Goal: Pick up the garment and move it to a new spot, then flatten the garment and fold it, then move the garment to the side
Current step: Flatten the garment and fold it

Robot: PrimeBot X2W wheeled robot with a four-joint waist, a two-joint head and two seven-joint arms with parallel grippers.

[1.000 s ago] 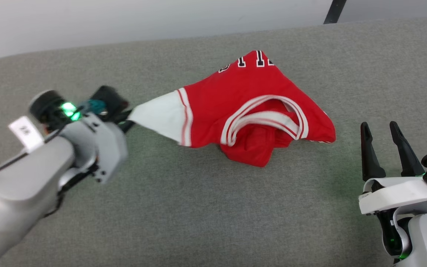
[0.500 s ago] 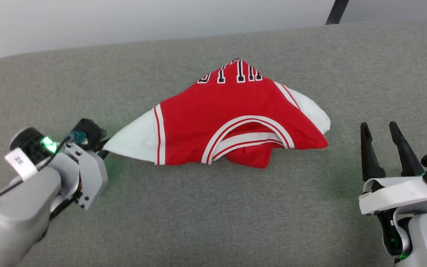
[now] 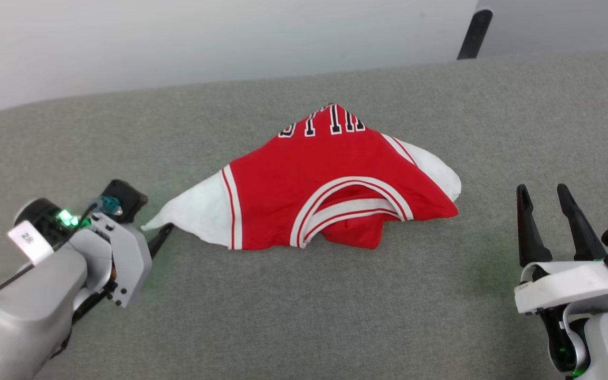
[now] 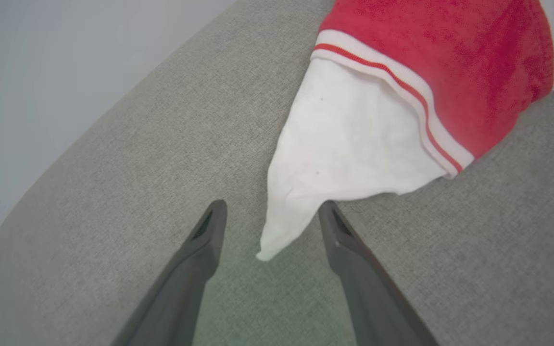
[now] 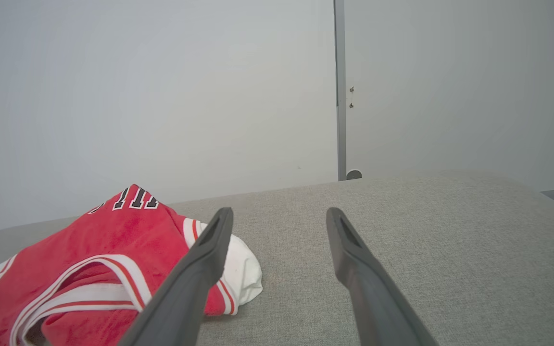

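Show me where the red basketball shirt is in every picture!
Head view: the red jersey with white sleeves lies in the middle, peaked like a tent.
Left wrist view: the jersey is at the top right, its white corner reaching into the open left hand.
Right wrist view: the jersey sits at the lower left, partly behind the right hand.
Shared landmark: the white-and-red striped trim, seen in all three.

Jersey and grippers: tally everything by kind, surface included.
Garments: 1, the red jersey
Grippers: 2, the left gripper and the right gripper, both open
Surfaces: 1, the grey padded surface
Total: 4
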